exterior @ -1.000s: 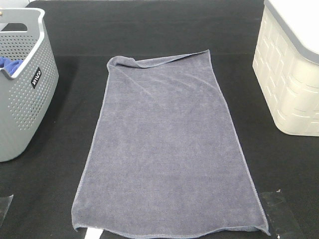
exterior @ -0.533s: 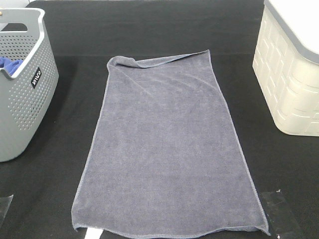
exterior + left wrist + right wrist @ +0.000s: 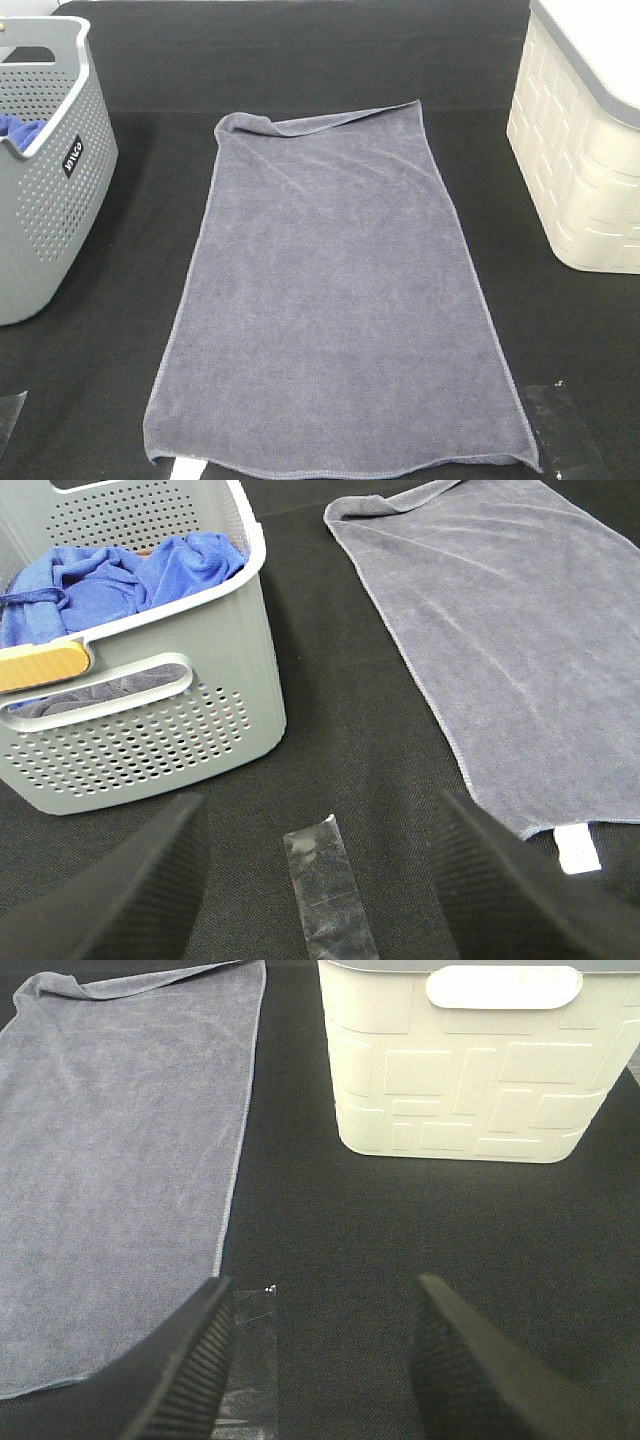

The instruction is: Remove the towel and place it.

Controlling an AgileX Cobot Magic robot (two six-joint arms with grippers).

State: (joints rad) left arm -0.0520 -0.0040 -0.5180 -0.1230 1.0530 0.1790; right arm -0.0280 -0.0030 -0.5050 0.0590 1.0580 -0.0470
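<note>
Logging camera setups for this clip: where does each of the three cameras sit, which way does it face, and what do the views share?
Exterior high: mounted above, looking down on the towel between the grey basket and the cream bin; no robot parts show.
Left wrist: low, facing the grey basket and the blue cloth; the open left gripper frames it.
Right wrist: low, facing the cream bin; the open right gripper shows.
Shared: all three see the towel.
</note>
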